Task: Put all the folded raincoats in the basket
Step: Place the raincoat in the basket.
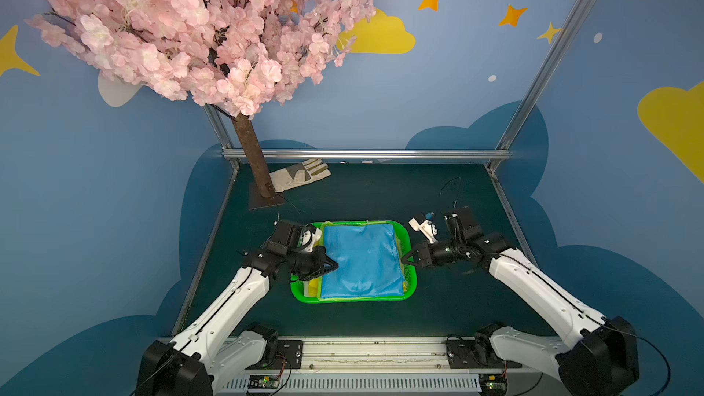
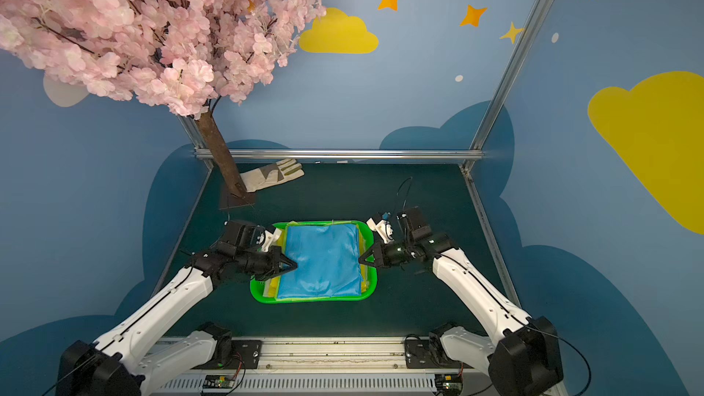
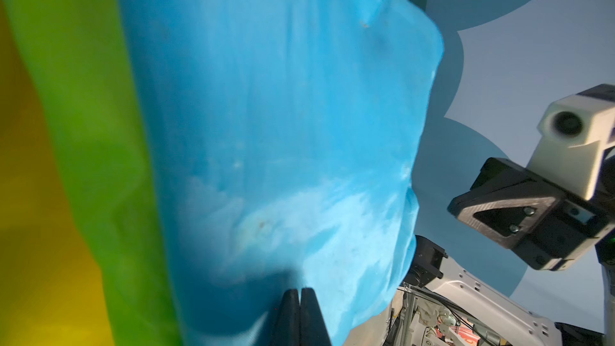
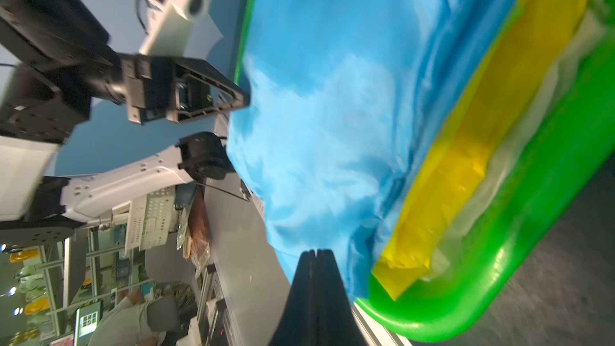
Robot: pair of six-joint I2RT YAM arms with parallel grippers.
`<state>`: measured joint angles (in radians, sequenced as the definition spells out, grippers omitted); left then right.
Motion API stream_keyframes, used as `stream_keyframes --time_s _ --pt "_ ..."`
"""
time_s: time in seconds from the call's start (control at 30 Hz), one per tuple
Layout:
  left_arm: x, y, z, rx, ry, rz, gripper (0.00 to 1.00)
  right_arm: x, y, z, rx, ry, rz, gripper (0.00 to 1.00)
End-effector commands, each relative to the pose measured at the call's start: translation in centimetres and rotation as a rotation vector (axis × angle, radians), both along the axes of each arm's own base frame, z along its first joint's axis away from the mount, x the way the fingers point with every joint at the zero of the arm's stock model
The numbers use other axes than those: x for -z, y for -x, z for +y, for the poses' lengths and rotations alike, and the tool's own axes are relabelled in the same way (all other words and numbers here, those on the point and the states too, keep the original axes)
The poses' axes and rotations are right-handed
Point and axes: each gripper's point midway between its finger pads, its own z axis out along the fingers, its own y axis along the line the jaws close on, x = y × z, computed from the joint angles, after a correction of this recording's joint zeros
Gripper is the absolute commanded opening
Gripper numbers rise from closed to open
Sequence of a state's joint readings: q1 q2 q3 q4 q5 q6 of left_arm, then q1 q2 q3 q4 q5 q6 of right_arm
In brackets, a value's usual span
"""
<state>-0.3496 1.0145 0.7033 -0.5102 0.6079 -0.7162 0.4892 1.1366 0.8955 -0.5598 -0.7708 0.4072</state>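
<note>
The folded raincoat [image 1: 362, 257] [image 2: 324, 260] is bright blue and lies flat in the green basket [image 1: 350, 300] [image 2: 304, 300], on top of yellow folded plastic [image 1: 313, 287] [image 4: 466, 161]. My left gripper [image 1: 335, 265] [image 2: 295, 266] is shut, with its tips over the raincoat's left edge. In the left wrist view the shut gripper [image 3: 300, 290] touches the blue fabric [image 3: 283, 111]. My right gripper [image 1: 403, 259] [image 2: 360, 259] is shut at the raincoat's right edge, above the basket's rim. In the right wrist view the gripper [image 4: 316, 251] points at the blue fabric [image 4: 332, 94], and no fabric shows between the fingers.
A fake cherry tree's trunk [image 1: 253, 161] stands at the table's far left corner, with a white work glove [image 1: 301, 177] beside it. A metal frame rail [image 1: 365, 154] runs along the back edge. Dark green mat surrounds the basket.
</note>
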Motion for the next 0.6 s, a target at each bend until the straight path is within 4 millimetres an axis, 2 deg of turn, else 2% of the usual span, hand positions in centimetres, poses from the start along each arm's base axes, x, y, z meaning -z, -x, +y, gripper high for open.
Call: stream_keyframes --time_s 0.0,0.1,0.23,0.4,0.57 --pt "-1.7 0.1 -0.6 0.016 0.048 -0.007 0.02 -2.7 -1.9 2.0 0.046 -0.091 -0.069 0.00" --pt "-1.2 0.1 -1.1 0.027 0.070 0.018 0.02 -1.6 -3.4 4.2 0.055 -0.069 -0.020 0.00" --pt "0.8 0.5 -0.6 0.009 0.018 0.059 0.03 2.2 -6.3 5.2 0.060 0.055 0.050 0.00" --pt "2.2 1.1 0.0 -0.004 -0.018 0.084 0.03 6.3 -10.3 4.7 0.148 0.142 0.068 0.00" --pt "3.1 1.8 0.3 0.002 -0.039 0.137 0.02 7.2 -12.7 4.3 0.162 0.142 0.073 0.00"
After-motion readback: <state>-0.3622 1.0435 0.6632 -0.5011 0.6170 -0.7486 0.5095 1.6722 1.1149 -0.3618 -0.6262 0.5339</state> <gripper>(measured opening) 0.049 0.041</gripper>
